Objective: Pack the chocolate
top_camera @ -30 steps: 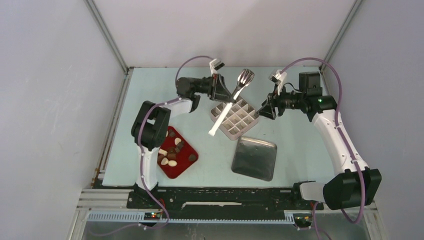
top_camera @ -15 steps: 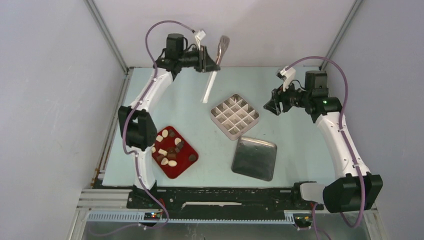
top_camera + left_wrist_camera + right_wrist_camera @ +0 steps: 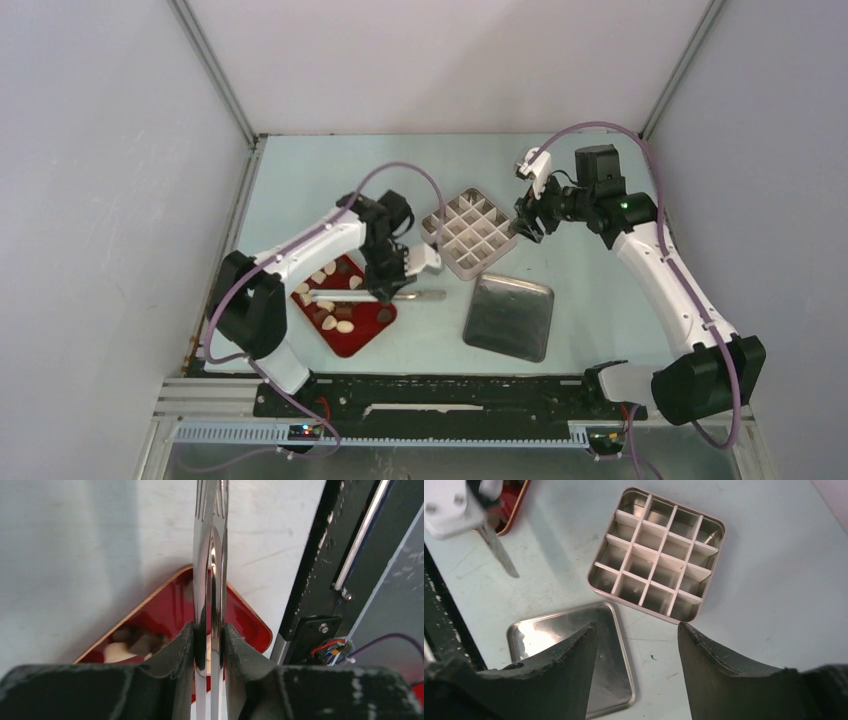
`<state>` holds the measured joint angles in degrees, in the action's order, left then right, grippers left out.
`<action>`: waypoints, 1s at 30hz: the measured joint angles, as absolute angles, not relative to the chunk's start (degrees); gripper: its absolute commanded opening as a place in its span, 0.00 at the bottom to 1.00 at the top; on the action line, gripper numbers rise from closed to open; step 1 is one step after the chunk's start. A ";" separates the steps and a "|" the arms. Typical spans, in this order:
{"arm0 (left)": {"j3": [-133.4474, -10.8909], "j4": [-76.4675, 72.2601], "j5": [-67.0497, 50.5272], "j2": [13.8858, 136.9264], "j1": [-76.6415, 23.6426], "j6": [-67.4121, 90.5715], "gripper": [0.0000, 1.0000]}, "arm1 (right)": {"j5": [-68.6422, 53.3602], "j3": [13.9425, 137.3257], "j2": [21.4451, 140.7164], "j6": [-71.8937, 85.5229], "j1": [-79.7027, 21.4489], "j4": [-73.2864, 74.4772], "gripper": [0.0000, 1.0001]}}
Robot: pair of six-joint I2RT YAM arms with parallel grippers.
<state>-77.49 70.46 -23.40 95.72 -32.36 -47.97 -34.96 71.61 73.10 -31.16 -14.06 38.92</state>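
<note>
Small cream-white and dark brown pieces of chocolate (image 3: 345, 326) lie on a red tray (image 3: 354, 343) at the near left. My left gripper (image 3: 386, 288) hangs over the tray's right side, shut on metal tongs (image 3: 425, 295) that lie level across the tray. In the left wrist view the tongs (image 3: 210, 570) run between the fingers, with the red tray (image 3: 165, 605) and a cream chocolate (image 3: 117, 652) below. A square tin (image 3: 468, 232) with a white divider grid stands mid-table, its cells holding nothing. My right gripper (image 3: 522, 222) hovers open at the tin's right edge, holding nothing.
The tin's flat metal lid (image 3: 510, 317) lies near and right of the tin, also seen in the right wrist view (image 3: 569, 645) below the left finger. The black rail runs along the table's near edge. Grey walls close in both sides.
My left arm has swung from high at the back down to the red tray, carrying the tongs. The right gripper has barely shifted and its jaws have widened a little.
</note>
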 measured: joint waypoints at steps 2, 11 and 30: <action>-71.40 68.20 -21.39 93.14 -35.57 -48.34 0.07 | -36.53 71.37 73.43 -30.11 -14.11 38.68 0.62; -56.58 47.44 -19.84 91.94 -39.79 -43.48 0.29 | -40.75 56.18 66.59 -26.87 -13.72 34.20 0.64; -46.72 32.40 -18.52 78.26 -40.64 -43.22 0.78 | -41.80 52.01 68.53 -31.59 -23.66 32.21 0.67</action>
<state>-46.72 32.40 -18.52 78.26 -40.64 -43.22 -41.80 52.01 68.53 -31.59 -23.66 32.21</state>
